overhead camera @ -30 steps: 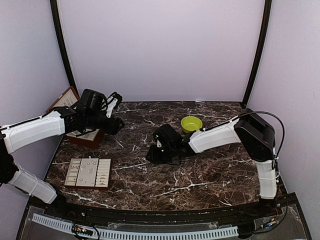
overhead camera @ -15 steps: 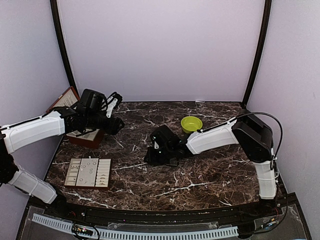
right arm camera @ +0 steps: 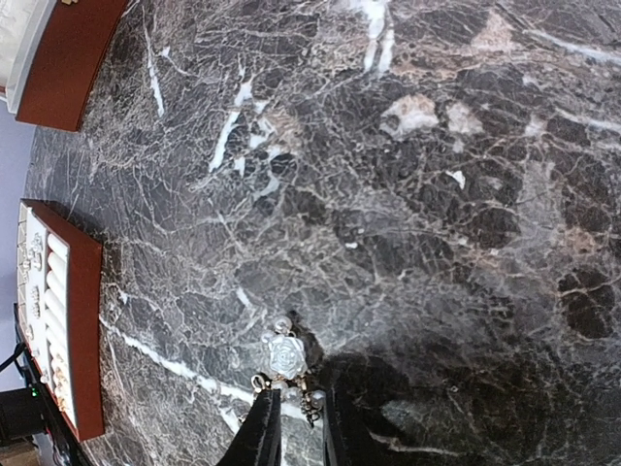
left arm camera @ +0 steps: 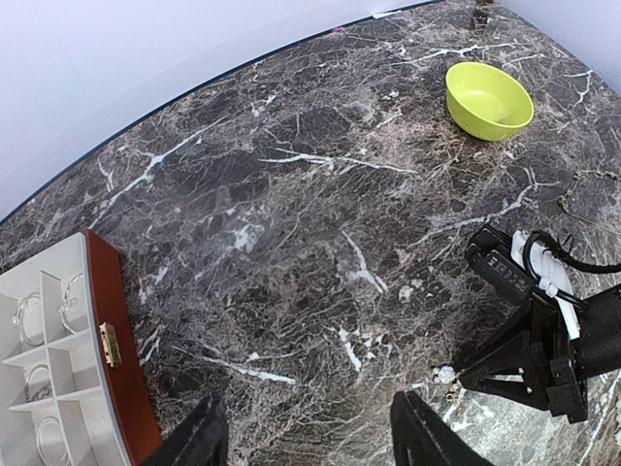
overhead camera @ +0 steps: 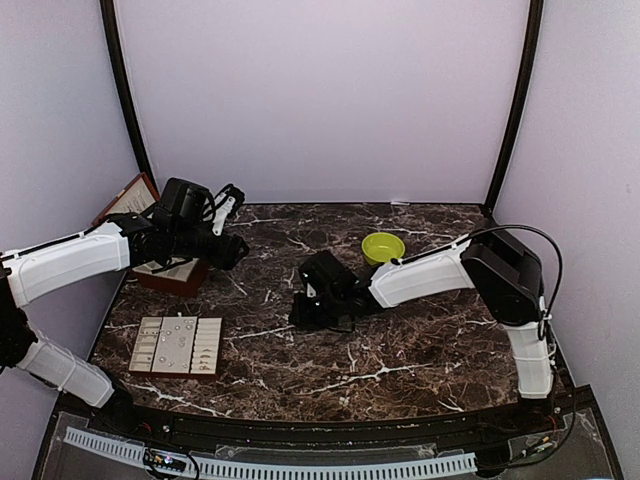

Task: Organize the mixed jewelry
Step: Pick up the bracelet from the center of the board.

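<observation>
Item: jewelry cluster (right arm camera: 284, 357), pale, on counter (right arm camera: 456, 194), well left of green bowl (left arm camera: 488, 97). Right gripper (right arm camera: 296, 427) jaws have narrowed around its edge; whether clamped, cannot tell; pick likely starting. Left gripper (left arm camera: 306, 437) jaws apart, empty.

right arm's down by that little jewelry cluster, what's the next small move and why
Probably nudge the right gripper forward a touch, then close. In the right wrist view its fingers stand narrowly apart, and the pearly jewelry cluster on the marble table lies mostly just past their tips, so closing here might catch only its edge.
</observation>
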You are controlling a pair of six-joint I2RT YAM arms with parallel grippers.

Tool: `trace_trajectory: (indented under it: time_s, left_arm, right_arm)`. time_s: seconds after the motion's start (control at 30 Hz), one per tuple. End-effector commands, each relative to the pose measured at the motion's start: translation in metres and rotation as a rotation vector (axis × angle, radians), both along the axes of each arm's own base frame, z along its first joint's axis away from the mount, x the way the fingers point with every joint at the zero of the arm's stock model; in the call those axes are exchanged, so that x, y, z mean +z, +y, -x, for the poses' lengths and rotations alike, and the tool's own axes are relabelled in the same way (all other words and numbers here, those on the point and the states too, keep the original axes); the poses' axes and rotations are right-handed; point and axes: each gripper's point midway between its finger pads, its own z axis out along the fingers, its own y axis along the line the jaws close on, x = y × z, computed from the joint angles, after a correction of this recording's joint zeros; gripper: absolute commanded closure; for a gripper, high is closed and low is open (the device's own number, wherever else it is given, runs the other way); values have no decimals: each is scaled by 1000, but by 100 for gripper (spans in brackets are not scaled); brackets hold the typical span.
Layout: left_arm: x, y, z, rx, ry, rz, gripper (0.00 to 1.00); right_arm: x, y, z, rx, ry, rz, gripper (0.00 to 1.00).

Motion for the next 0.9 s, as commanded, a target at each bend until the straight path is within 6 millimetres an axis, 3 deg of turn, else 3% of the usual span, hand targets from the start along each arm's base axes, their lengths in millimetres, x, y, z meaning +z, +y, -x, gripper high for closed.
trace_trajectory:
  time_s: [0.0, 0.47, 0.63, 0.87]
  left_arm:
    - [7, 4, 4, -2, -22, 0, 41]
    - [7, 3, 4, -3, -21, 7, 41]
    - [5, 3, 4, -1, -17, 7, 41]
    - [7, -4, 8, -31, -7, 54, 40]
  right_arm:
    - [-27, -6, 8, -5, 18, 87, 83]
    - [-21, 1, 7, -8, 1, 61, 93]
    - [-4, 3, 5, -12, -24, 24, 99]
    - [46, 6, 2, 6, -109, -67, 100]
